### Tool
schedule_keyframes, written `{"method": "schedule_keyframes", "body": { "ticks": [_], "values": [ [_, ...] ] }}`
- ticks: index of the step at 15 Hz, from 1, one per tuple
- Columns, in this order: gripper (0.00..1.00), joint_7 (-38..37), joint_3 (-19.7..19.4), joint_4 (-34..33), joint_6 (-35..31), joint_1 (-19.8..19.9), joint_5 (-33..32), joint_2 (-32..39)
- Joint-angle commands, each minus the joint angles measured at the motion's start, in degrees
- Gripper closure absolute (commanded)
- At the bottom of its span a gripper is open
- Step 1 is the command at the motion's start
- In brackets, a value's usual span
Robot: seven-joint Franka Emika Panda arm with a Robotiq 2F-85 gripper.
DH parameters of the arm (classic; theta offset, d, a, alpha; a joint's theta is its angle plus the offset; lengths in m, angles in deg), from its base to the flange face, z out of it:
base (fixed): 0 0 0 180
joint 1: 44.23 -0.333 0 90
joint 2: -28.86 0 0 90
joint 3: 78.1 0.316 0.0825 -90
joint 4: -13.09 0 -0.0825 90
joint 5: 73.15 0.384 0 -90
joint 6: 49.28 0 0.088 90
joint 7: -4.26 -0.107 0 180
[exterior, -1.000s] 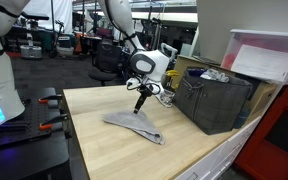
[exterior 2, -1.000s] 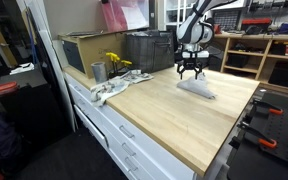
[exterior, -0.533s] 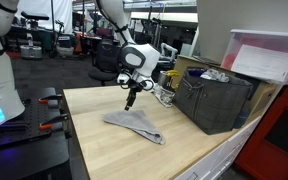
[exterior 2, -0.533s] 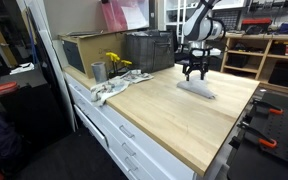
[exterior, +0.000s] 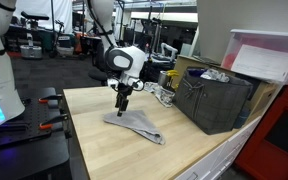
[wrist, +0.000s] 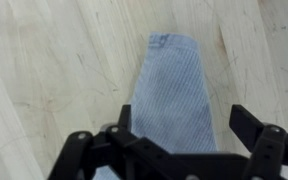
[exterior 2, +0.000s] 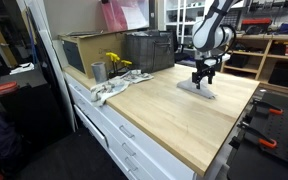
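A flat grey woven cloth [exterior: 136,125] is spread on the light wooden desk [exterior: 99,150], near a dark grey fabric bin [exterior: 216,102]. The black end effector [exterior: 122,104] is positioned just above one end of the cloth, released, its jaws spread wide with nothing grasped.
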State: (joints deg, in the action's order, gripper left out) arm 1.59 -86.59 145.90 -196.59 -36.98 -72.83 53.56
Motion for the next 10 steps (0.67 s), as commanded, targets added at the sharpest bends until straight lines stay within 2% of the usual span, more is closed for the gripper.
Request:
{"method": "schedule_keyframes", "body": {
  "ticks": [1, 7, 10],
  "values": [
    [0.0, -1.8, -1.1, 3.6, -3.7, -1.3, -1.9, -2.1],
    [0.0, -0.2, 0.4, 4.3, -2.6, -0.4, 0.2, -3.3],
    [0.0, 1.0, 2.5, 3.8, -2.2, 0.2, 2.8, -1.7]
  ]
}}
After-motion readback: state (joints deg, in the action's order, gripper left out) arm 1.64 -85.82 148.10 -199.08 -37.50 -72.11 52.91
